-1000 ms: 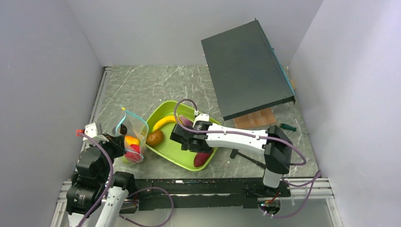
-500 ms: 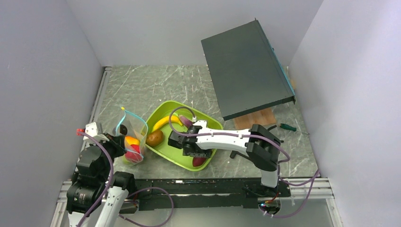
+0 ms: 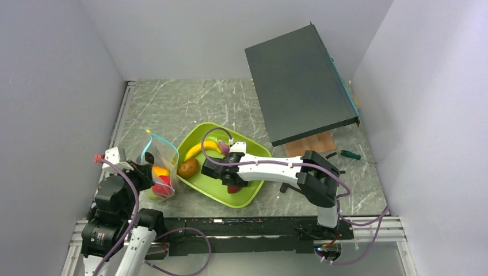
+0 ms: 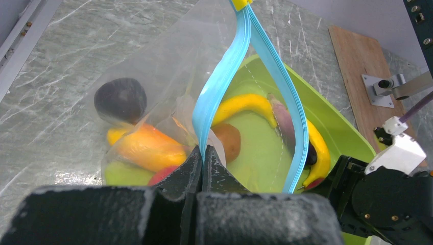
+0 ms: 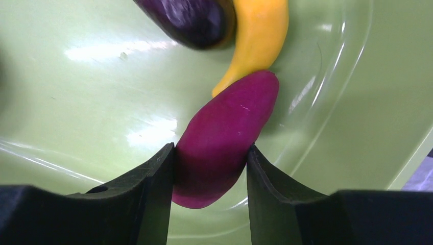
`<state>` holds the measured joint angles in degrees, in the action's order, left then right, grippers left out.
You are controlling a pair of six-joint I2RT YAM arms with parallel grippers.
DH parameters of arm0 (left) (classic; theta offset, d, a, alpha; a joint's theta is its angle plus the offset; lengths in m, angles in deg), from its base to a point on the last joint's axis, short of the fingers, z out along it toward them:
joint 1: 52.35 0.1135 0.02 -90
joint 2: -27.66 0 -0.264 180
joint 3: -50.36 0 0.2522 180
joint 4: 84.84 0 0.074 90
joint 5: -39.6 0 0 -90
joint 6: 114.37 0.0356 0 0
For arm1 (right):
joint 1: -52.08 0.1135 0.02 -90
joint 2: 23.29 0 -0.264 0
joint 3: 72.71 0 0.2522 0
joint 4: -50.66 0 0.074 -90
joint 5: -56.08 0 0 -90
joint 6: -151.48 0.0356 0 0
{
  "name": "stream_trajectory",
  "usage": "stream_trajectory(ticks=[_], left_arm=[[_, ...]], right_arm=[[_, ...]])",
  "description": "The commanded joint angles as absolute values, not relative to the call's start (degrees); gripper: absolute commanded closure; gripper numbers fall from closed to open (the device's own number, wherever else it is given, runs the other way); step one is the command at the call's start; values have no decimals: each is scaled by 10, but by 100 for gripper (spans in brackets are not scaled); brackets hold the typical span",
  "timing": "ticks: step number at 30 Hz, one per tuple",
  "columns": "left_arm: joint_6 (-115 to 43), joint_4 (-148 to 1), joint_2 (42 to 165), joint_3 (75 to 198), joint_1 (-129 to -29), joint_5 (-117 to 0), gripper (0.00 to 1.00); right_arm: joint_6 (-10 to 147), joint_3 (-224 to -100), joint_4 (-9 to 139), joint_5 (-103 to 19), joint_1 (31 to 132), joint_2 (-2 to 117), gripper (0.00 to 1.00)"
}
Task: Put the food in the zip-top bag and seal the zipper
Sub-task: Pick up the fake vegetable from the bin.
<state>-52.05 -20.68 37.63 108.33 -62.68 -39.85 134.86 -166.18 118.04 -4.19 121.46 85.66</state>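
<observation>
Right wrist view: right hand clamps one magenta piece beside one banana; left hand pinches the zipper.

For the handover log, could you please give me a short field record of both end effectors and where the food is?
left end effector: shut on the zipper of the zip-top bag, mouth held open
right end effector: shut on the magenta piece, down in the lime-green tray
in bag: orange piece, dark round piece, red piece
in tray: banana, dark purple piece, brown piece
seal: not closed
</observation>
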Motion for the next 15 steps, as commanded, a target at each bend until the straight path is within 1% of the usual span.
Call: stream_trajectory(ticks=[1,6,8,10,13,15], left_arm=[[-518,-232,382,1085,-629,-391,100],[-517,-233,385,1085,-629,-393,100],[-517,-234,386,1085,-629,-395,100],[-517,-234,385,1085,-629,-396,100],[-516,-235,386,1084,-629,-396,100],[-516,-234,386,1084,-629,-397,100]], right_arm=[[1328,-1712,1174,36,1213,842,80],[1315,-1712,1177,74,1221,797,99],[1288,-1695,1146,81,1224,771,100],[1233,-1666,1083,87,1228,737,100],[1080,-1576,909,43,1229,663,100],[966,-1522,777,-33,1228,599,100]])
